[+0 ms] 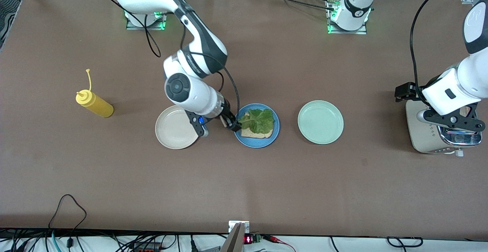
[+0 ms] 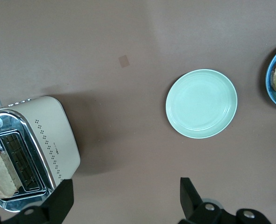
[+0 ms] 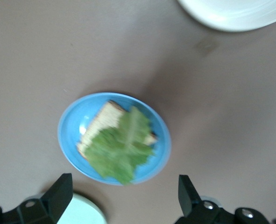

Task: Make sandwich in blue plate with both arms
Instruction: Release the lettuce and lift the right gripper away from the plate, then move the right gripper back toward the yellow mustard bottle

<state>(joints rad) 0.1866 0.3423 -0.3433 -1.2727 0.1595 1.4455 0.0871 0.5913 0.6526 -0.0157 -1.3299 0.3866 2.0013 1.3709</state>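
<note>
Green lettuce [image 1: 260,121] on blue plate [image 1: 275,130] below open right tool [image 3: 123,196]

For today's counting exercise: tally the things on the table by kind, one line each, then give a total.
Plates: 3 (cream, blue, green)
Bread slices: 2 (one on the blue plate, one in the toaster)
Lettuce leaves: 1
Toasters: 1
Yellow bottles: 1
Total: 8

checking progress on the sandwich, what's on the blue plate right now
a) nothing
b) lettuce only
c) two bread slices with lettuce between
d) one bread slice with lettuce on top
d: on the blue plate one bread slice lies under the lettuce leaf, with no top slice on it.
</note>
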